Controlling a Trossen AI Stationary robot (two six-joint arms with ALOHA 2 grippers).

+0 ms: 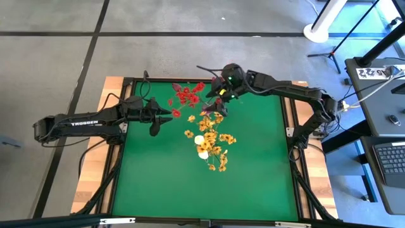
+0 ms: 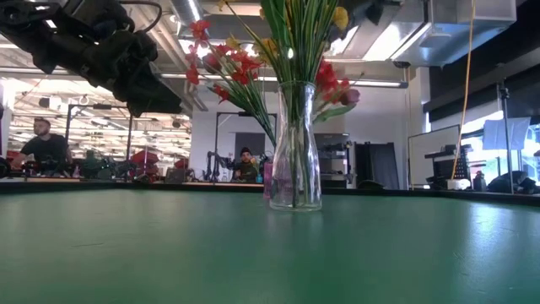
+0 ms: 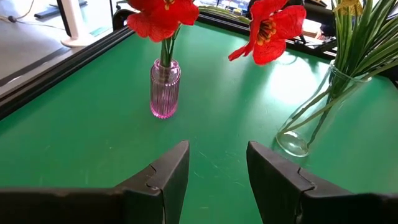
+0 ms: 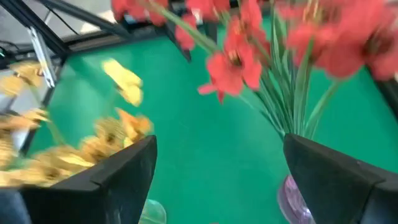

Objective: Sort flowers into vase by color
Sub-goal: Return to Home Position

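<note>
A pink ribbed vase [image 3: 165, 87] stands on the green table [image 1: 253, 164] and holds red flowers [image 3: 163, 14] by their stems. Beside it a clear glass vase [image 2: 295, 156] holds several green stems with yellow-orange flowers [image 1: 212, 137] and white buds [image 1: 201, 148]. My left gripper [image 3: 217, 165] hovers open near the table's left side [image 1: 161, 120], facing both vases, with nothing between its fingers. My right gripper [image 4: 221, 149] hangs wide open above the red flowers [image 1: 219, 95] at the far middle, holding nothing.
A black frame rail [image 1: 288, 126] and wooden border edge the table. Bare green surface lies toward the near edge [image 1: 190, 196]. Beyond the table, people [image 2: 40, 139] sit in the room. A desk with a laptop [image 1: 389, 158] stands off the right side.
</note>
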